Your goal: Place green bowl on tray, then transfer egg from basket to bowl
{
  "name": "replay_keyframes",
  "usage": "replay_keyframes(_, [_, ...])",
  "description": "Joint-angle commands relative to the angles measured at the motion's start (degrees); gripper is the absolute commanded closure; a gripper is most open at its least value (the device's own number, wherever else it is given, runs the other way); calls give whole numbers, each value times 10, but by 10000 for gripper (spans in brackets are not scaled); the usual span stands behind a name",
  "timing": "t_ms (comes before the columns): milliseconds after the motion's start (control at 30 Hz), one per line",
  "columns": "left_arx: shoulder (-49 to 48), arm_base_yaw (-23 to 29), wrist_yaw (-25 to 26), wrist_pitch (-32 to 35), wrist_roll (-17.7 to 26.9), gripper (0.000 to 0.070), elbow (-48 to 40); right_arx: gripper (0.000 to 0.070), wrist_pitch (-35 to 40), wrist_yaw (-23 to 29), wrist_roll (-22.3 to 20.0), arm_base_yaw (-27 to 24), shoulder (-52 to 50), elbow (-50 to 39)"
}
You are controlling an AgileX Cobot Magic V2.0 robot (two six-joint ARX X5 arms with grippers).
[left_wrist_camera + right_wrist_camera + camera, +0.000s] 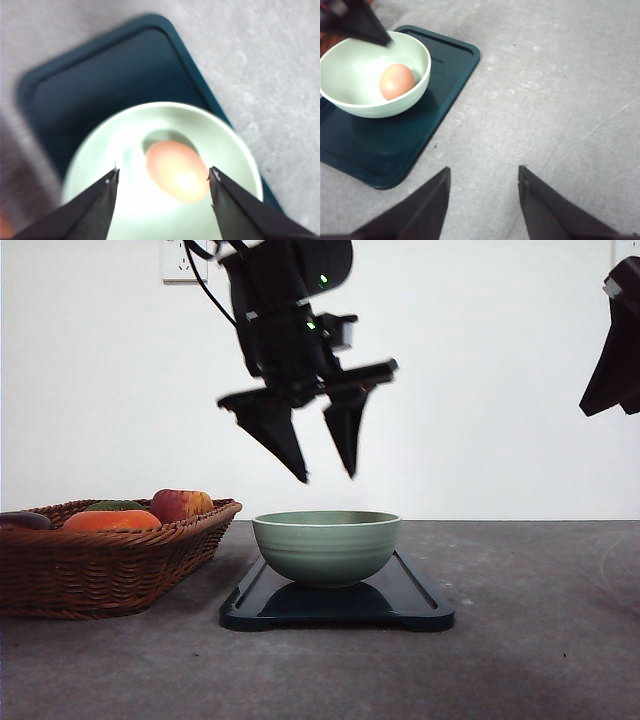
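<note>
The green bowl (326, 545) stands upright on the dark tray (420, 602) in the middle of the table. In the left wrist view the brownish egg (177, 170) lies inside the bowl (125, 190), on the tray (100, 85). My left gripper (328, 477) hangs open well above the bowl, nothing between its fingers; the wrist view has it (164, 174) straight over the egg. The right wrist view shows egg (396, 81), bowl (350, 70) and tray (385, 150) off to one side of my open right gripper (484, 171). The wicker basket (110, 565) sits left of the tray.
The basket holds an orange fruit (110, 521), a red-yellow apple (180, 504) and a dark item (22, 521) at its left edge. My right arm (612, 350) hangs high at the right edge. Grey tabletop (530, 640) stretches to the right of the tray.
</note>
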Motion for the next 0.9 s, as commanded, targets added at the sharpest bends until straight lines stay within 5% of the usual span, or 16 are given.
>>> replay_keyframes(0, [-27,-3,-17,-1,14,339,8,440,3,-1,-5,3,4,1])
replay_keyframes(367, [-206,8,-35,34,27,339,-125,440,7,-4,-4,3,4,1])
replay_keyframes(867, [-494,81,-35,111,32,349,-447,440,7,-19,-3,3,4,1])
